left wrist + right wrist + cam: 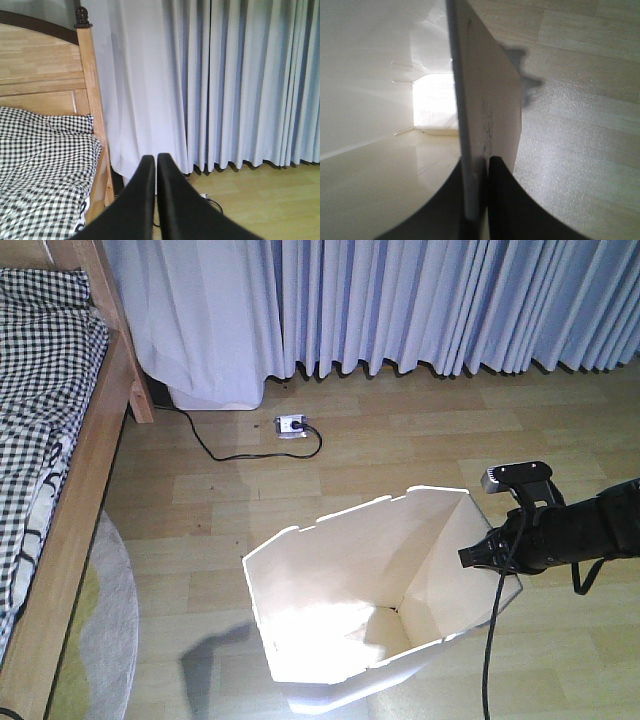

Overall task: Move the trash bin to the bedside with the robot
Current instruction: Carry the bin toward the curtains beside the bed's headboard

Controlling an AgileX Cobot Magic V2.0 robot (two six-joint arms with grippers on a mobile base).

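The cream trash bin (350, 590) is held above the wooden floor in the front view, empty, right of the bed. My right gripper (480, 552) is shut on the bin's right wall at the rim; the right wrist view shows that wall (485, 100) clamped edge-on between the black fingers (502, 200), bin inside to the left. The bedside (75, 520), a light wooden frame with checked bedding (40, 390), runs along the left. My left gripper (155, 159) is shut and empty, held above the floor facing the curtain, bed (45, 165) to its left.
Pale blue curtains (400, 300) hang along the far wall. A power strip (291, 425) with a black cable (215, 450) lies on the floor near them. A round pale rug (110, 630) lies beside the bed frame. Open wooden floor (190, 530) separates bin and bed.
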